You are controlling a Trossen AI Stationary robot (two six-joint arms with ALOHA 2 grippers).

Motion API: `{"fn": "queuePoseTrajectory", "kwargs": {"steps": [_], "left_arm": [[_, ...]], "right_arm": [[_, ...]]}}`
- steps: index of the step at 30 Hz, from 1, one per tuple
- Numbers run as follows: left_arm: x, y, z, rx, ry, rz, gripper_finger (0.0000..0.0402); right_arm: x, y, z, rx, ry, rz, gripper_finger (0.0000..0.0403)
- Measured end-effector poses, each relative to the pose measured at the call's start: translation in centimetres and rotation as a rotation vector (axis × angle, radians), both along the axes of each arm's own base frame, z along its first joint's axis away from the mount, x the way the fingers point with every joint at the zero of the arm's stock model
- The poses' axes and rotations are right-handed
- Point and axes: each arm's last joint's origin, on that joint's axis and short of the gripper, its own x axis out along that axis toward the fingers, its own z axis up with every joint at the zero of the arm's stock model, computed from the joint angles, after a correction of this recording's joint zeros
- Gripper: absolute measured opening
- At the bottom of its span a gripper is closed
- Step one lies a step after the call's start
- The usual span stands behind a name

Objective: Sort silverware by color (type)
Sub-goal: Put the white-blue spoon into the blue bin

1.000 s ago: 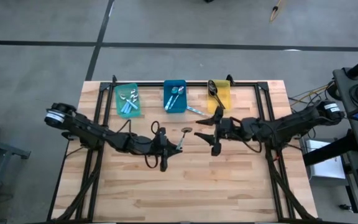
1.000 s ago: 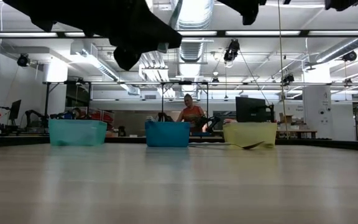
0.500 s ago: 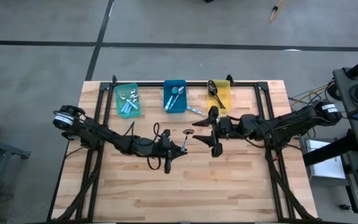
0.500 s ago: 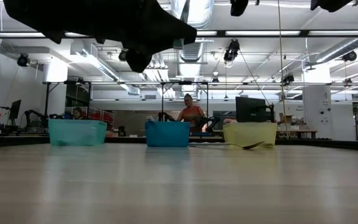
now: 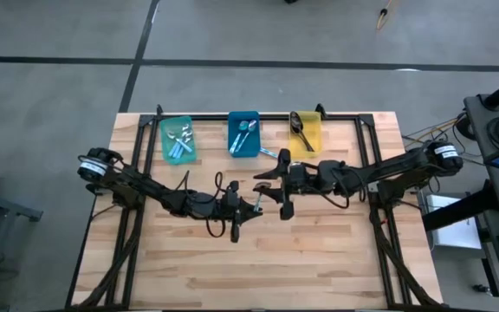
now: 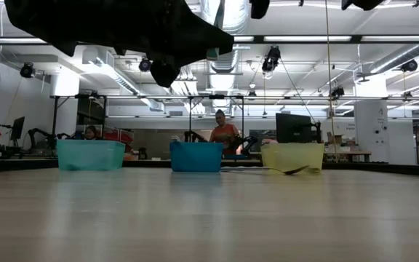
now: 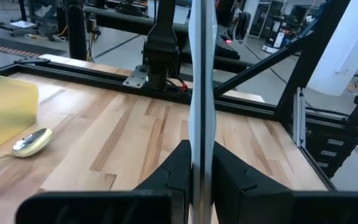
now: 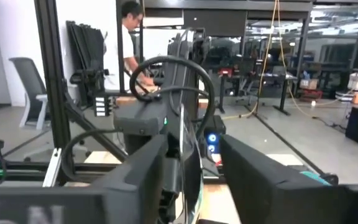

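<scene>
My left gripper (image 5: 246, 208) hangs over the middle of the table, shut on a light-blue-handled spoon (image 7: 201, 74) that rises out of its fingers. My right gripper (image 5: 273, 192) faces it from the table's right, open. Its two fingers (image 8: 146, 180) stand on either side of the spoon (image 8: 183, 99); I cannot tell whether they touch it. At the far edge stand a teal bin (image 5: 178, 139) and a blue bin (image 5: 243, 135), both with blue-handled spoons, and a yellow bin (image 5: 306, 130) with a dark spoon. One more spoon (image 5: 272, 153) lies flat on the table. My left gripper pinches the spoon's handle (image 7: 199, 163) between its two fingers, which reach out about level toward the table's right and lie across the handle. The spoon stands up from the fingers, edge-on in the wrist view, lifted clear of the table.
The three bins line the table's far edge. The loose spoon (image 7: 31, 142) lies beside the yellow bin (image 7: 5, 112). Black frame rails (image 5: 366, 147) run along the table's sides. People are at work in the room behind the table (image 6: 222, 131).
My right gripper has travelled toward the table's left and reached the spoon that my left gripper holds up. My left gripper has shifted a little toward the right with the spoon, still shut on it.
</scene>
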Motion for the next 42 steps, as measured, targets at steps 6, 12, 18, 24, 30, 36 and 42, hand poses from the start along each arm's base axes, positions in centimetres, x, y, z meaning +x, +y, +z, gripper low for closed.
{"fn": "queuePoseTrajectory", "kwargs": {"steps": [6,12,18,24,30,36,42], "left_arm": [[0.0,0.0,0.0,0.008,0.002,0.0,0.0022],[0.0,0.1,0.0,0.01,0.003,0.0,0.005],[-0.1,0.3,0.1,0.017,0.01,0.01,0.0116],[-0.8,1.3,0.5,0.15,0.101,0.185,0.0184],[-1.0,2.4,1.9,0.24,0.053,0.306,0.0205],[0.0,3.1,2.1,0.217,-0.013,0.35,0.0206],[2.0,3.2,3.2,0.281,-0.034,0.38,0.0206]], "right_arm": [[-0.3,0.0,0.5,-0.021,-0.01,-0.008,0.0027],[-0.7,0.1,0.8,-0.04,-0.006,-0.01,0.0013],[-1.0,-0.1,0.7,-0.079,0.039,-0.07,0.0012],[-1.2,-0.5,-0.5,-0.14,0.185,-0.299,0.0012],[-1.9,-0.9,-2.4,-0.153,0.21,-0.455,0.0012],[-3.5,-1.2,-3.7,-0.103,-0.016,-0.488,0.0012],[-4.5,-1.5,-4.6,-0.088,-0.121,-0.523,0.0012]]}}
